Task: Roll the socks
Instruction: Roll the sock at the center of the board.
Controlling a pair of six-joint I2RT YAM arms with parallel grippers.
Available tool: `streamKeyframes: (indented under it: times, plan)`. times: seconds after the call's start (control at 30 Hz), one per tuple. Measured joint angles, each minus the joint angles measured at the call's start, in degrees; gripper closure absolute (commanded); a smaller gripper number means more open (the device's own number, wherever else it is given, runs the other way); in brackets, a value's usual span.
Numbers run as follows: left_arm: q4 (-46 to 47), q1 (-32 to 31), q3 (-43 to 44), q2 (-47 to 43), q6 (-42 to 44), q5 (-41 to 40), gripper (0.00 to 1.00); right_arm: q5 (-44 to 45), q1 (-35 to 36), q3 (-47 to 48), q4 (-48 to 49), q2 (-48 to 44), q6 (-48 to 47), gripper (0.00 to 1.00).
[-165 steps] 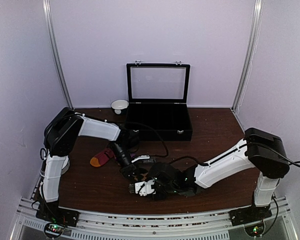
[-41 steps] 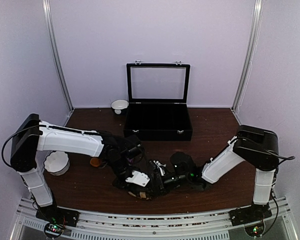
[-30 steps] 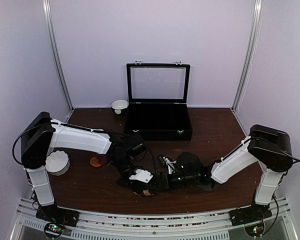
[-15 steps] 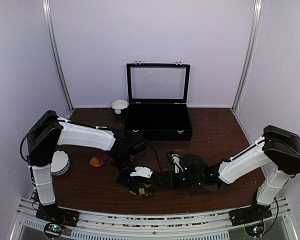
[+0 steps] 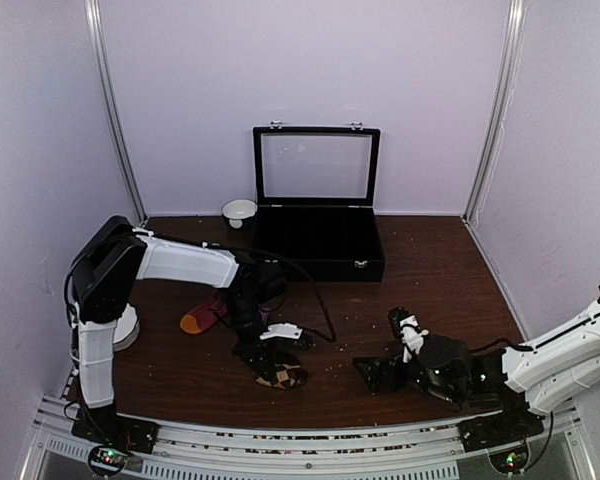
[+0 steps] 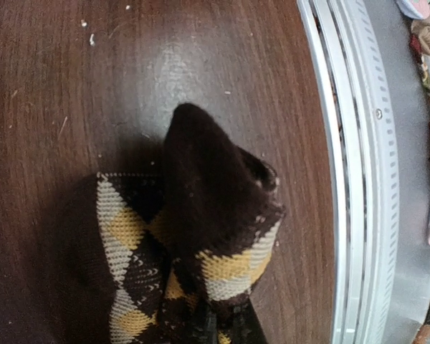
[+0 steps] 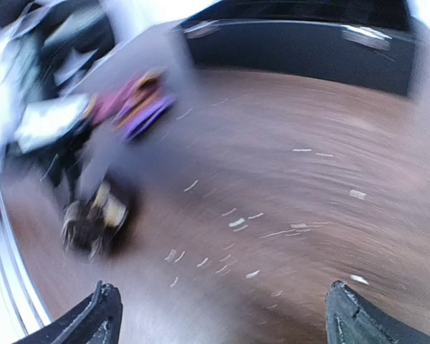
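Note:
The dark brown argyle sock pair lies bunched near the table's front edge, left of centre. In the left wrist view this argyle pair is folded over itself, with one dark end poking up. My left gripper is down on it and shut on its fabric; the sock hides most of the fingers. The magenta-red pair with orange toes lies further left, beside the left arm. My right gripper stands open and empty well to the right of both. Its view is blurred, with the argyle pair far off at left.
A black case with its glass lid raised stands at the back centre, a small white bowl to its left. Another white bowl sits behind the left arm. The metal front rail runs close beside the argyle pair.
My right arm has drawn back to the right, away from the argyle pair, with its gripper open. My left gripper has stayed shut on that pair.

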Motion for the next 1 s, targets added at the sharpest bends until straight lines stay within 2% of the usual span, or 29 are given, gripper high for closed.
streamKeyframes:
  times: [0.17, 0.23, 0.27, 0.3, 0.43, 0.63, 1.0]
  plan:
    - [-5.11, 1.77, 3.96, 4.17, 0.02, 3.78, 0.98, -0.66, 8.07, 7.04, -0.92, 8.92, -19.26, 0.17]
    - [-6.45, 2.54, 4.74, 5.38, 0.07, 5.42, 0.98, -0.61, 10.47, 11.56, -2.16, 12.41, -25.59, 0.24]
    - [-6.97, 2.86, 4.94, 5.77, 0.11, 5.97, 0.98, -0.55, 11.54, 14.03, -2.78, 14.27, -28.61, 0.32]
    - [-8.09, 3.56, 5.09, 6.32, 0.17, 6.8, 0.97, -0.46, 14.1, 19.91, -4.04, 19.1, -35.56, 0.33]
    - [-8.63, 3.89, 5.16, 6.62, 0.26, 7.02, 0.97, -0.42, 16.72, 27.65, -6.4, 27.47, -45.94, 0.41]
    - [-8.79, 3.89, 5.22, 6.62, 0.52, 6.97, 0.96, -0.48, 16.65, 34.05, -9.97, 35.87, -56.78, 0.49]
    - [-9.33, 3.89, 5.49, 6.82, 0.74, 6.97, 0.95, -1.44, 12.26, 39.63, -12.79, 37.79, -66.16, 0.56]
